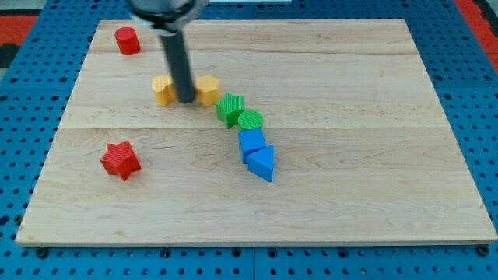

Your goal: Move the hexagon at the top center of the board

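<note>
A yellow hexagon (208,89) lies in the upper middle of the wooden board (350,155). My tip (187,100) stands just to its left, touching or nearly touching it. A second yellow block (162,89), its shape partly hidden by the rod, lies just left of my tip. My tip is between the two yellow blocks.
A green star (229,108), a green cylinder (250,120), a blue cube (251,143) and a blue triangle (262,164) run in a chain down-right from the hexagon. A red cylinder (127,40) sits top left. A red star (120,160) lies at the left.
</note>
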{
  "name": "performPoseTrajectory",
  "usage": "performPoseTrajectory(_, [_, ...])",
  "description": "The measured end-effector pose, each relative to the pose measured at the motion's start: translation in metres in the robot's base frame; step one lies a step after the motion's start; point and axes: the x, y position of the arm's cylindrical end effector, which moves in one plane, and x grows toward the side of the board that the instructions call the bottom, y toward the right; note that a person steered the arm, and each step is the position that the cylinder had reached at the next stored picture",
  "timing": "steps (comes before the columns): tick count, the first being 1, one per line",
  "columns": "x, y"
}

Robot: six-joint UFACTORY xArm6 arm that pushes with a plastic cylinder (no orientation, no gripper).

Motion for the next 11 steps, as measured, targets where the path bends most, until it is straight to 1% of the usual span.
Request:
performPoseTrajectory(1, [0.004, 0.022])
performPoseTrajectory(2, [-0.035, 0.073])
performPoseTrajectory(3, [-0.069, 0.108])
performPoseTrajectory(4, [-0.091, 0.149])
performPoseTrajectory(5, [-0.121, 0.095])
performPoseTrajectory(6, [-0.118, 0.105])
performPoseTrajectory(7, [-0.092, 0.069])
performPoseTrajectory(8, [-0.094, 0.023])
performPoseTrajectory(9, [-0.132, 0.038])
performPoseTrajectory(10, [-0.13, 0.072])
performPoseTrajectory(11, [-0.097, 0.066])
